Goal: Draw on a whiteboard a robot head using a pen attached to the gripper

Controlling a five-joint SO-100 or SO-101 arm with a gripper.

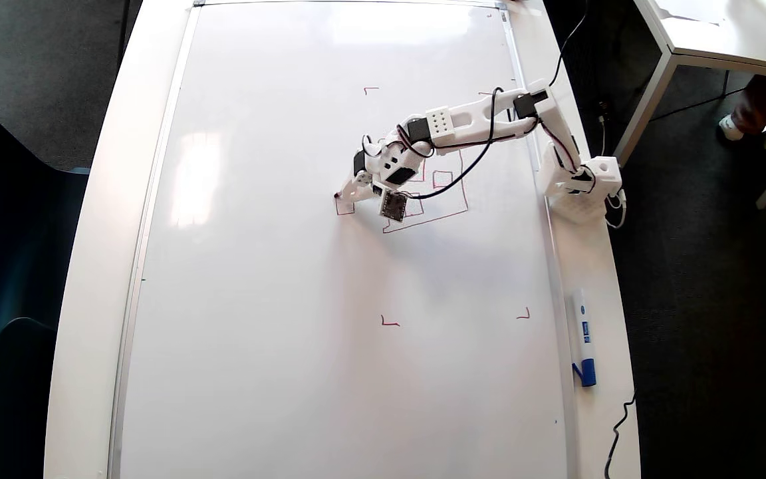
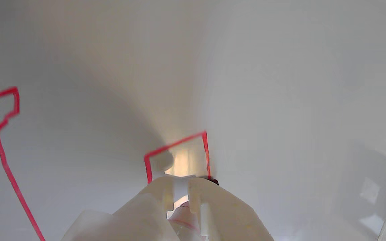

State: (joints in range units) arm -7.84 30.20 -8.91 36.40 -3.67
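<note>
Item: your claw [image 2: 181, 184], pressed tight around the pen [image 2: 183, 211] w/ tip kept down on the whiteboard [image 1: 276, 299] so ink transfers, at small box left of the robot head [image 1: 453, 179], overhead view.

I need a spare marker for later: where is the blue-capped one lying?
In the overhead view the blue-capped marker lies on the white tabletop rim, right of the whiteboard, below the arm's base.
</note>
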